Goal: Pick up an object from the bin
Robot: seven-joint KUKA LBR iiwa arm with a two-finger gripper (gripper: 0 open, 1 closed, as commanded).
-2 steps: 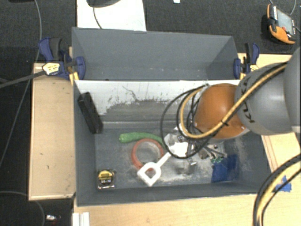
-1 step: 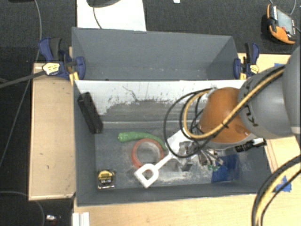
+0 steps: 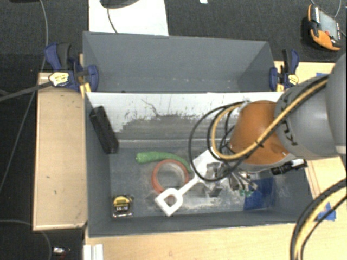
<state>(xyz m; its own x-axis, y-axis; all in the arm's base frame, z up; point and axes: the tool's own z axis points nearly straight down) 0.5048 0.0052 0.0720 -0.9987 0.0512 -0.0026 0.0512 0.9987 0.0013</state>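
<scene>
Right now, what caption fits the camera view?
Claw low in the bin, beside a white scoop and a blue block; red ring, green strip and tape measure nearby.

the bin [image 3: 162, 115] is grey metal, matt, its back wall scratched and scuffed. just left of the gripper [image 3: 219, 184] lies a white plastic piece [image 3: 172, 198], smooth with a slight sheen. beyond it the reddish tape ring [image 3: 171, 175] looks glossy and clear, the green strip [image 3: 154, 157] rubbery. far left, the black block [image 3: 103, 130] is dull. the orange cover [image 3: 255, 131] above the gripper gleams like polished plastic.
</scene>
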